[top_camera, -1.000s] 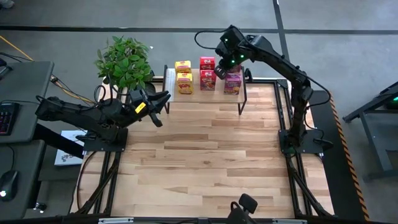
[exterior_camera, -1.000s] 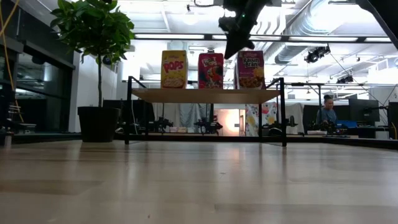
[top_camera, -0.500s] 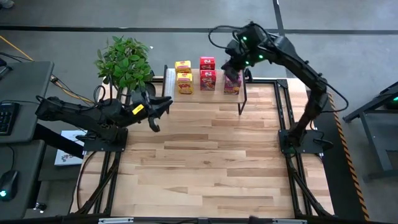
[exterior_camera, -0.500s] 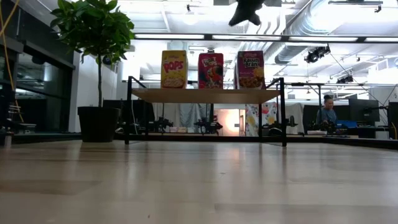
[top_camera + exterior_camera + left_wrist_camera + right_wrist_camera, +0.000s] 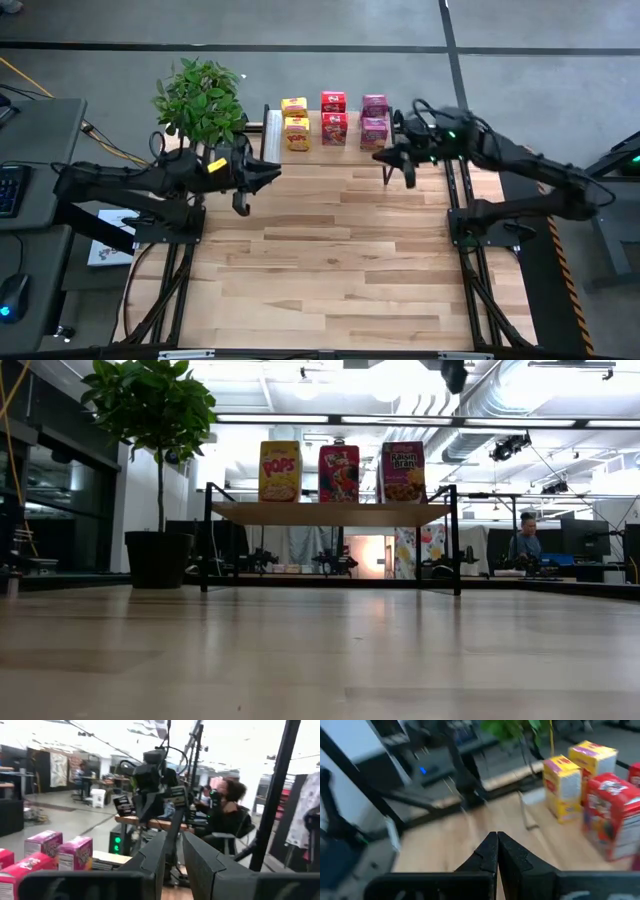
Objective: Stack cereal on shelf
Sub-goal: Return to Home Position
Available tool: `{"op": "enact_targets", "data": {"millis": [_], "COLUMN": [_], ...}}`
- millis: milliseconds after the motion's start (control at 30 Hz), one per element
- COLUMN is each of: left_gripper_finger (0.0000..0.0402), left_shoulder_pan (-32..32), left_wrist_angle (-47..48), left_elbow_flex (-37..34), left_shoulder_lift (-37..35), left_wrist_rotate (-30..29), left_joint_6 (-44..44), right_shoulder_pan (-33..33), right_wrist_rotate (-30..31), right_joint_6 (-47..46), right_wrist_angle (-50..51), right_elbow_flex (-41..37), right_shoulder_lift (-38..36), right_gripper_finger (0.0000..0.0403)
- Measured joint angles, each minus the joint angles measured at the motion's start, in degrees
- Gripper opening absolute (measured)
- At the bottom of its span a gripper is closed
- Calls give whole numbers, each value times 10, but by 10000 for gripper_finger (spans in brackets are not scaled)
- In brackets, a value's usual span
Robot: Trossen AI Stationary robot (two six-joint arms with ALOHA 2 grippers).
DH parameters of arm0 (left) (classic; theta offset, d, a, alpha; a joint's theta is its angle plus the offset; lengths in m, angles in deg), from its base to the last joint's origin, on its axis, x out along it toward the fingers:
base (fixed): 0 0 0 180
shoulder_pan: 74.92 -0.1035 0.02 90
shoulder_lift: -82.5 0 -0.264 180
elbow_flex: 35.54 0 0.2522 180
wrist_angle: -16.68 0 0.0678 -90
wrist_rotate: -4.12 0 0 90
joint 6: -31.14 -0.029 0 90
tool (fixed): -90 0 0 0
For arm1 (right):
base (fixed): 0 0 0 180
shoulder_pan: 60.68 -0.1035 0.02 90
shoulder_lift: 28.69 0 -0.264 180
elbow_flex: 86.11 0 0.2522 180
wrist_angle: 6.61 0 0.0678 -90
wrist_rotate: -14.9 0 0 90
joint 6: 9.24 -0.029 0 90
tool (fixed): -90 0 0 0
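While cereal boxes [image 5: 334, 123] line the shelf [image 5: 313, 141], right claw [image 5: 385, 157] apparently closed nearby

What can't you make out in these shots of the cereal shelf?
Low view: the back yellow box, back red box and back pink box, hidden behind the front yellow box, front red box and front pink box.
Low view: most of the right arm, cut off by the top edge.
Left wrist view: both yellow boxes, outside the frame.

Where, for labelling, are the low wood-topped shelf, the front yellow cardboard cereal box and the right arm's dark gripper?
Shelf [image 5: 330, 513], low view, top's front edge.
Front yellow cereal box [image 5: 297, 133], high view, box's middle.
Right gripper [image 5: 496, 838], right wrist view, between shut fingertips.
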Motion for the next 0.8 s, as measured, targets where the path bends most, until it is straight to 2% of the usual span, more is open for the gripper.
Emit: {"op": "enact_targets", "data": {"millis": [133, 233, 433, 600, 800], "left_gripper_finger": [37, 13, 1, 1, 0], "left_shoulder_pan": [-43, -65, -86, -89, -90], "left_wrist_angle": [-4, 1, 2, 31, 46], "left_elbow_flex": [0, 0, 0, 0, 0], "left_shoulder_lift": [-4, -7, -17, -30, -42], "left_wrist_rotate": [53, 71, 99, 102, 102], "left_joint_6": [4, 2, -6, -1, -1], "right_shoulder_pan": [-26, -42, -58, -57, -57], "right_wrist_rotate": [20, 54, 98, 100, 100], "right_joint_6": [-62, -76, -72, -70, -16], "right_wrist_angle": [-109, -135, -136, -135, -135], "right_elbow_flex": [-92, -124, -139, -139, -139], "right_shoulder_lift": [-75, -113, -152, -158, -158], "right_gripper_finger": [0, 0, 0, 0, 0]}}
